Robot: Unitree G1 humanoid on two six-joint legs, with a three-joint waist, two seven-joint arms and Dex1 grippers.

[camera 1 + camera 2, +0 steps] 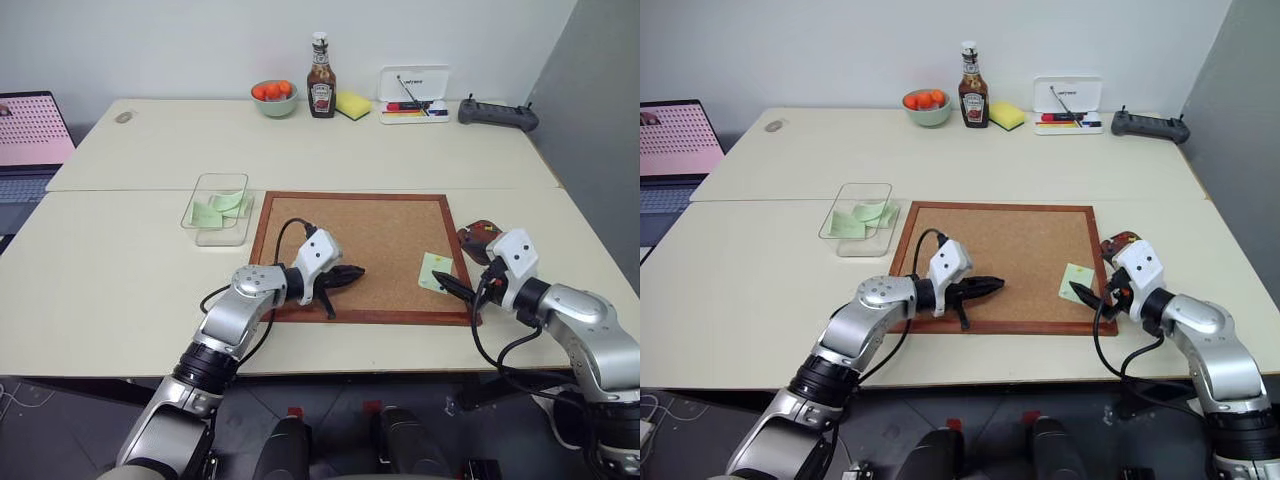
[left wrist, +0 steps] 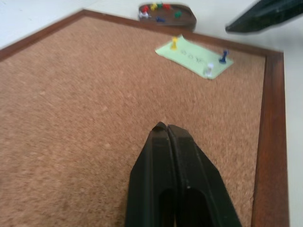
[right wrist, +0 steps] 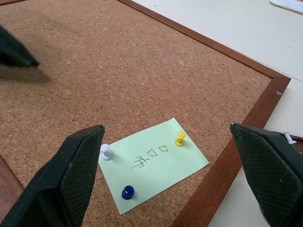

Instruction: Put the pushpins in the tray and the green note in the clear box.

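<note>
Cork fills the board (image 1: 385, 240) that lies near the front edge of the surface (image 1: 120, 270), inside a reddish-brown wooden frame. Over its front left part the left hand (image 1: 352, 273) hangs with its two black fingers pressed together and nothing between them, pointing across the cork toward the right. At the board's front right corner the right hand (image 3: 170, 175) has its fingers spread wide, one on each side of the note (image 3: 154, 163) without touching it, and it holds nothing. That pale green note lies flat on the cork near the frame's right rail, with dark handwriting on it. Three pushpins stand in it: a white pin (image 3: 106, 152), a blue pin (image 3: 127, 192) and a yellow pin (image 3: 180, 138). Just past the board's right rail, on the bare surface, sits the tray (image 2: 168, 13), with several coloured pins in it. Off the board's far left corner stands the box (image 1: 218, 208), clear plastic, with a few green notes already lying inside. Along the far edge of the surface are a green bowl (image 1: 274, 99) of oranges, a ketchup bottle (image 1: 321, 77), a yellow sponge (image 1: 352, 104), a white pen case (image 1: 413, 96) and a dark controller (image 1: 497, 114). A laptop (image 1: 32, 140) sits at the left edge.
</note>
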